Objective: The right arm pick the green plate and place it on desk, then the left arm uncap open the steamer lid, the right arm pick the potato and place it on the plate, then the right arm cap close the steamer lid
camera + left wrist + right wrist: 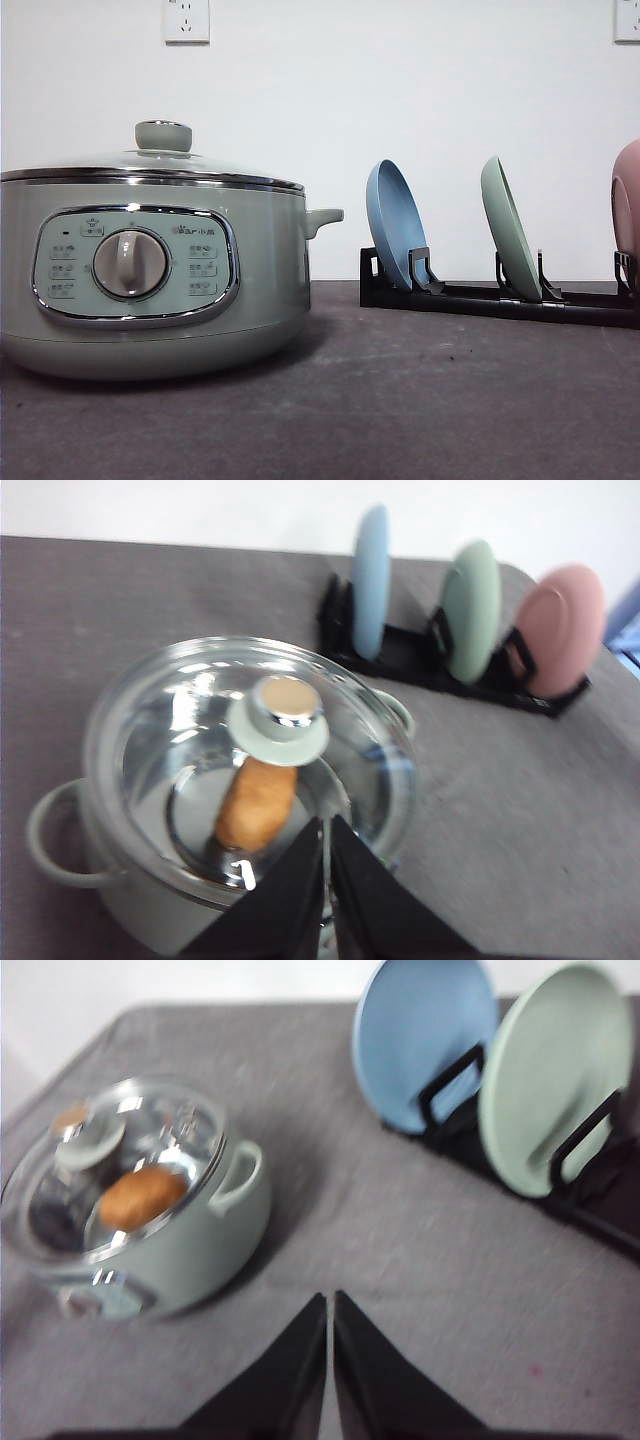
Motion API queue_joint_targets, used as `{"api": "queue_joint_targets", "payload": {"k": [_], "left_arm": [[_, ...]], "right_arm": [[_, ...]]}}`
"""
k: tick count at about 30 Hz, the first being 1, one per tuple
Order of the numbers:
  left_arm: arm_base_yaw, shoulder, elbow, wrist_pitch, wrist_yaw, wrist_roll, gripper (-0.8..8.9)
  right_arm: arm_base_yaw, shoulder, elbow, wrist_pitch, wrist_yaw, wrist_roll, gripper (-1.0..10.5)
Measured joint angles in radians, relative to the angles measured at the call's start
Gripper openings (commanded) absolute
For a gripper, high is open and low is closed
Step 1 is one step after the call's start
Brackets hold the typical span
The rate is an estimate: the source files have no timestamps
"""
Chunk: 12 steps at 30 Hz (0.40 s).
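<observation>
left gripper (326,825) jaws pressed together, we see it above steamer lid (250,755), holding nothing | right gripper (330,1300) jaws pressed together over bare desk (420,1290) | potato (256,803) inside steamer (150,270) under lid | green plate (510,240) upright in black rack (500,297), between blue plate (397,225) and pink plate (558,630)

White wall (400,90), two sockets (186,20)
</observation>
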<state>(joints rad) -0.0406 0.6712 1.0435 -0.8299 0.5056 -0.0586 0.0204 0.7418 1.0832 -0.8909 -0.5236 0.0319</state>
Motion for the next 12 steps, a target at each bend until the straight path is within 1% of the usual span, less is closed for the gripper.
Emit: {"api": "queue_joint_targets", "payload": {"k": [5, 9, 10, 12], "left_arm": [[-0.050, 0.039, 0.054, -0.061, 0.024, 0.036, 0.09], [-0.063, 0.042, 0.054, -0.072, 0.024, 0.043, 0.11], [-0.063, 0.042, 0.054, -0.071, 0.024, 0.043, 0.22], [-0.063, 0.042, 0.054, -0.072, 0.024, 0.043, 0.89]], "right_arm": [[0.048, 0.043, 0.056, -0.101, 0.000, -0.063, 0.1], [0.072, 0.043, 0.058, -0.109, 0.001, -0.081, 0.1], [0.072, 0.043, 0.058, -0.109, 0.001, -0.082, 0.1], [0.073, 0.043, 0.058, -0.110, 0.001, -0.083, 0.1]]}}
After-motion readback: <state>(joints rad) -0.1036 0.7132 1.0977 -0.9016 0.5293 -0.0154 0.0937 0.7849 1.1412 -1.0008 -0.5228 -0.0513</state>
